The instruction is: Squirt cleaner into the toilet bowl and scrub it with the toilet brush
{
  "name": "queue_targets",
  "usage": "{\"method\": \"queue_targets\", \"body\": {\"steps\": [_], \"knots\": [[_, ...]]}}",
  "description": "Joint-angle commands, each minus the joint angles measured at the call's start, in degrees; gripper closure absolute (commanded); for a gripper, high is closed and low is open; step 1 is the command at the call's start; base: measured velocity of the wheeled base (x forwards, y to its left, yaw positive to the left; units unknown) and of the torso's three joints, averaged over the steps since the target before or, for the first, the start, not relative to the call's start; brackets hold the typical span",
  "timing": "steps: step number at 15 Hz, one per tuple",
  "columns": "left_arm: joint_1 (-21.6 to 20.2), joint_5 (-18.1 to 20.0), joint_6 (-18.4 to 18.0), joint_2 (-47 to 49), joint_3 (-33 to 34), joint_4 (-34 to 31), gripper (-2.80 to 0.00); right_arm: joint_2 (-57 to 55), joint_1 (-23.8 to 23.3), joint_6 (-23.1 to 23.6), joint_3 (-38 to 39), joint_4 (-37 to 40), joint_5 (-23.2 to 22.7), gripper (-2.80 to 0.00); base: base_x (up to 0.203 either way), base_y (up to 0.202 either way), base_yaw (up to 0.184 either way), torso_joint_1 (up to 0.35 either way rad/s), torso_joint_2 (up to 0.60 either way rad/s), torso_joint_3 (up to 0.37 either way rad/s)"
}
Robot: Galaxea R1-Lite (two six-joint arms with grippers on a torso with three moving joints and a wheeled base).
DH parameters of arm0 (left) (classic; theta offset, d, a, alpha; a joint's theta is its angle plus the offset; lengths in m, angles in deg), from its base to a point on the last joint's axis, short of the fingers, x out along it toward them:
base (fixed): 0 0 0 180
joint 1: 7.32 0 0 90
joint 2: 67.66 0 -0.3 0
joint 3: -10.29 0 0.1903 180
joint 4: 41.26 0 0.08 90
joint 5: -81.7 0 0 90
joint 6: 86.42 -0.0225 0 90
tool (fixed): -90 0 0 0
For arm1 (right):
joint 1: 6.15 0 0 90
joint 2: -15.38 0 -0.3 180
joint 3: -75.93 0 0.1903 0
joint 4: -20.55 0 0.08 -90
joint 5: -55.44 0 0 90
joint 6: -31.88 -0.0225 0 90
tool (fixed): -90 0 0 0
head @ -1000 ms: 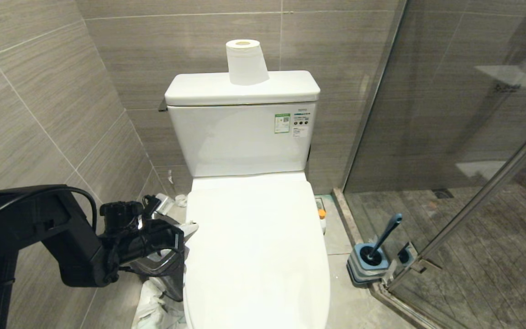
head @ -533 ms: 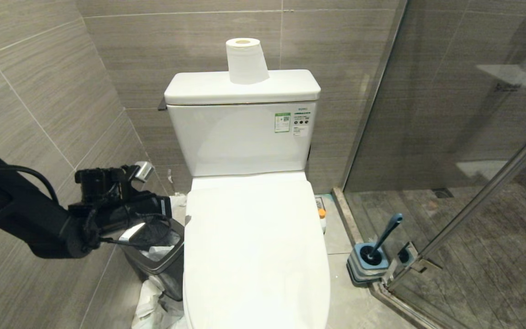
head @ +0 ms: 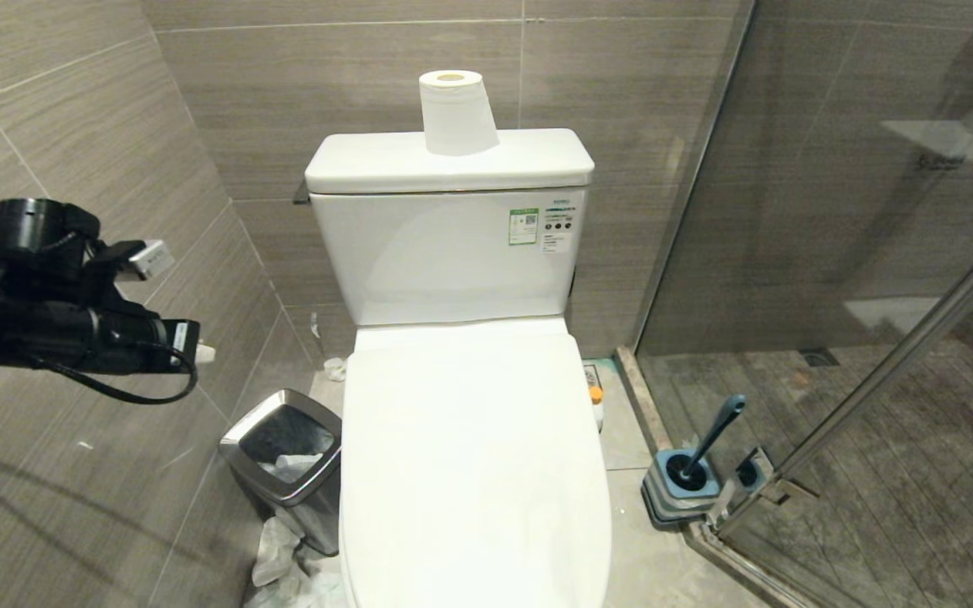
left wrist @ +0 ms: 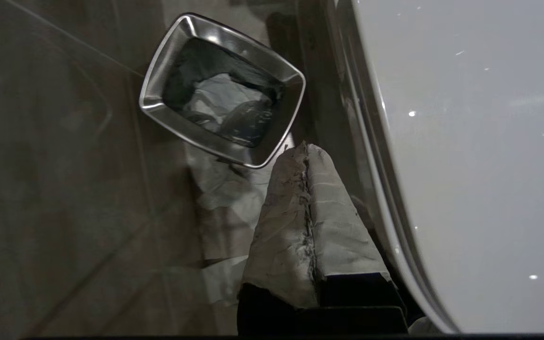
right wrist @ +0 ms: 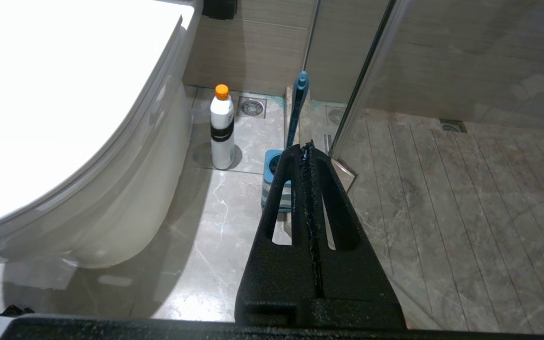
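Left arm has swung up and away from the bin, with the toilet lid still down.

The left claw [left wrist: 306, 150], pressed together and empty, now hangs high by the wall above the bin [left wrist: 272, 153]; the right claw [right wrist: 306, 147] is also pinched shut, with the cleaner [right wrist: 222, 127] and toilet brush [right wrist: 297, 111] just beyond it, untouched.

My head camera looks forward and down over the closed toilet lid [head: 470, 456], cistern and wall behind; my left wrist camera faces steeply down, close over the steel bin [left wrist: 222, 89] beside that lid; my right wrist camera sits low, facing the floor, sharing the toilet brush [right wrist: 297, 106] with the head view.
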State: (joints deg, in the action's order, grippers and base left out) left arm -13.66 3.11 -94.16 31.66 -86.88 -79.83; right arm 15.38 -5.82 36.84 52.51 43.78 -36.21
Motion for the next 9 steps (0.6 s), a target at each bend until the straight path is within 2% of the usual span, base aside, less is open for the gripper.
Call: {"method": "queue_targets", "body": {"steps": [1,3,6,9], "knots": [[-0.63,-0.51,-2.20,-6.38,-2.93,-1.95,0.00,-0.09,0.03,0.12,0.05,-0.04,-0.02,0.00,0.000,0.000,0.000,0.000,0.00,0.000],[0.83,-0.22,-4.17,-9.32,-4.36,-1.94,0.00,-0.09,0.03,0.12,0.00,-0.04,-0.02,0.00,0.000,0.000,0.000,0.000,0.00,0.000],[4.53,-0.43,-3.65,-15.73,-2.16,-1.96,0.00,-0.09,0.03,0.05,0.04,-0.04,-0.02,0.00,0.000,0.000,0.000,0.000,0.00,0.000],[7.63,-3.64,-2.96,-25.25,-1.00,-1.59,0.00,-0.09,0.03,0.05,-0.04,-0.04,-0.02,0.00,0.000,0.000,0.000,0.000,0.00,0.000]]}}
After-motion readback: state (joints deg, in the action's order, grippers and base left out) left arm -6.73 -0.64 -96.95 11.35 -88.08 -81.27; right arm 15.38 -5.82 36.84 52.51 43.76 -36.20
